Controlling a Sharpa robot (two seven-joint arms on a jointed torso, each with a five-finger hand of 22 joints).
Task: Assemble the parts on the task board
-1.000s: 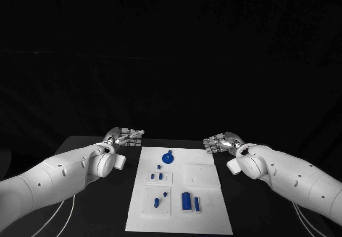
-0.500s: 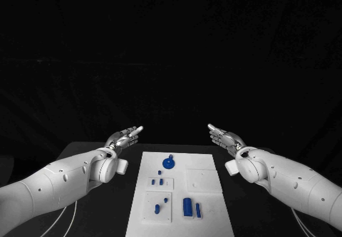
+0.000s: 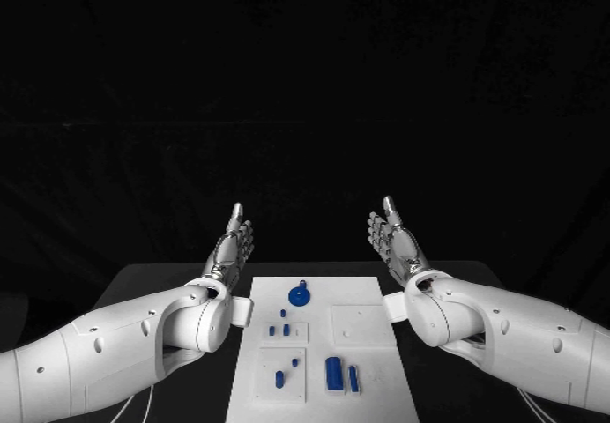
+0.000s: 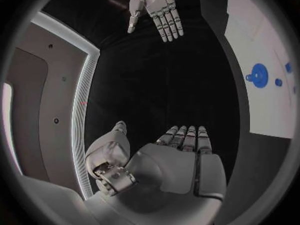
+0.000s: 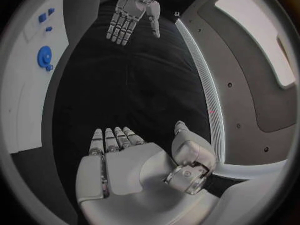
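A black table [image 3: 152, 291] carries the scene, and behind it hangs a plain black backdrop [image 3: 305, 106] that swallows the far half of the head view. In the middle of the table lies one white task board [image 3: 368, 291], a long plate running from the near edge toward the far edge, with three raised square panels on it: one at mid-left, one at mid-right, one at near-left. At the far end of the board sits one round blue disc [image 3: 300, 295] with a small knob. Just near of it is one tiny blue dot [image 3: 282, 312]. On the mid-left panel stand two short blue pegs [image 3: 278, 330] side by side. The near-left panel holds two small blue pieces [image 3: 287, 371], though their shape is hard to make out at this size. To the right of that panel lie two blue bars [image 3: 342, 374], the left one thicker than the right. That makes about eight blue parts in all. The left hand [image 3: 232, 247] is raised above the far-left of the table, fingers straight and extended, grasping nothing. The right hand [image 3: 396, 241] mirrors it above the far-right, likewise flat, released and clear of the board.
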